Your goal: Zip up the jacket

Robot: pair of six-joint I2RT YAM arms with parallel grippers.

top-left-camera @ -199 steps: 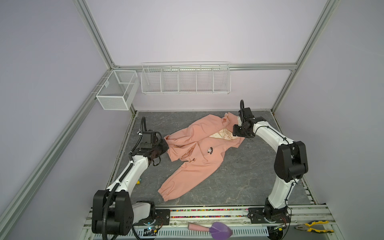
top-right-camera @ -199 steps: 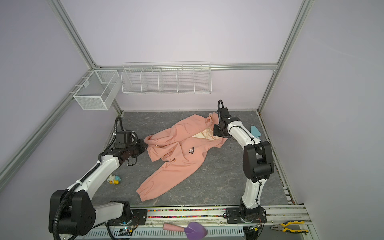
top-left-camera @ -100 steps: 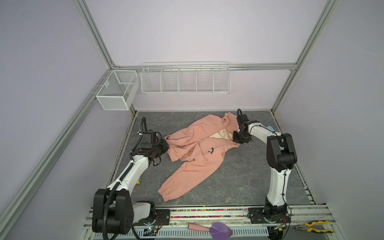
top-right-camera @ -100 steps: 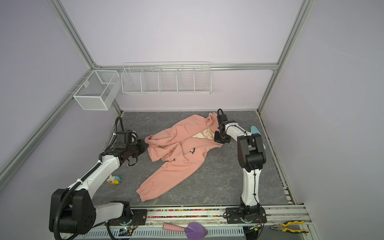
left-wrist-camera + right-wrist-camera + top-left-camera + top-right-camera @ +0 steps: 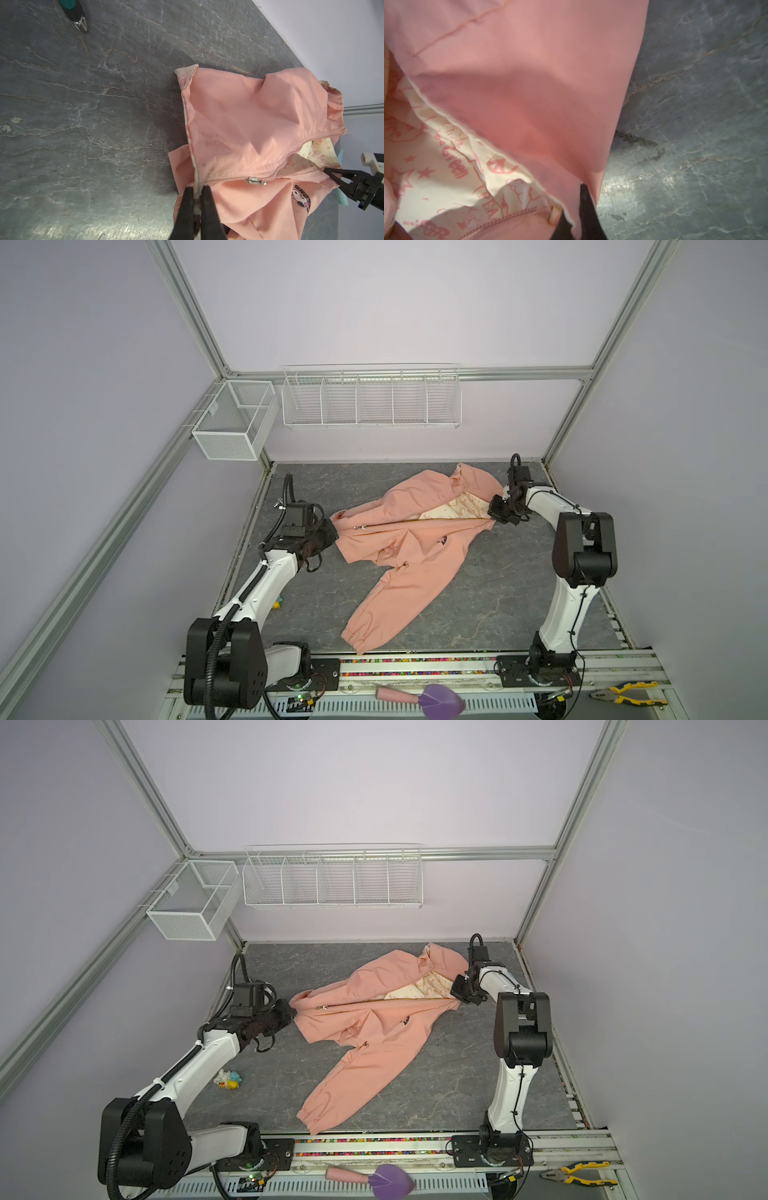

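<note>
The salmon-pink jacket lies face up on the grey mat, one sleeve stretched toward the front. Its front is zipped only near the hem. The silver slider sits close to my left gripper, and cream patterned lining shows beyond it. My left gripper is shut on the hem at the zipper's bottom end. At the collar end, my right gripper is shut on the pink front edge. A cartoon badge is on the chest.
Two white wire baskets hang on the walls, one at the back and one on the left. A small toy lies by the left arm. A teal-handled tool rests on the mat. Pliers and a purple-headed tool lie on the front rail.
My right gripper has shut on the jacket's collar-end edge and drawn it slightly right, straightening the zipper line. The left gripper has kept its hold in place.
</note>
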